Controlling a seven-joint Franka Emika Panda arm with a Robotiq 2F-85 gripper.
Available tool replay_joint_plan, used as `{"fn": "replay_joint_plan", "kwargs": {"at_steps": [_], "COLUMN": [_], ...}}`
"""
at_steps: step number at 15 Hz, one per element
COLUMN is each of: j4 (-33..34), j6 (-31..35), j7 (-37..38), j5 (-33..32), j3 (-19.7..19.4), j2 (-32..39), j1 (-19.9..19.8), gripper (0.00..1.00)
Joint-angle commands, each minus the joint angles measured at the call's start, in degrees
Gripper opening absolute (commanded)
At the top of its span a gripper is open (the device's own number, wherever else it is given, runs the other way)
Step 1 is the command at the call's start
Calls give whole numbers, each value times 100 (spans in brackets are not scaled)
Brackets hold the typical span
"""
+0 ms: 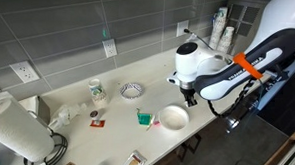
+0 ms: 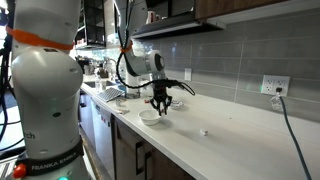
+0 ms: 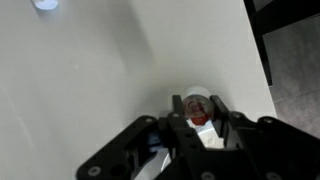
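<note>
My gripper (image 3: 198,118) is shut on a small round white object with a red patch (image 3: 197,107), which sits between the fingertips in the wrist view. In both exterior views the gripper (image 1: 190,95) (image 2: 160,105) hangs just above the white counter (image 1: 138,67), beside and slightly above a white bowl (image 1: 173,117) (image 2: 152,118). The held object is too small to make out in the exterior views.
A green packet (image 1: 143,117), a patterned bowl (image 1: 132,89), a mug (image 1: 96,89) and a paper towel roll (image 1: 20,133) stand on the counter. A small white item (image 2: 204,132) (image 3: 45,4) lies farther along. The counter's front edge (image 3: 262,50) is close by.
</note>
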Motion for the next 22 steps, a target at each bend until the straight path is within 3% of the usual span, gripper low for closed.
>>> {"fn": "replay_joint_plan", "kwargs": {"at_steps": [1,22], "j4": [241,893], "j6": [-296,-1595], "j7": [154,66], "j5": [-219,-693], "j3": [57,335], "j2": [218,578], "j1": [103,487], "gripper": [32,30]}}
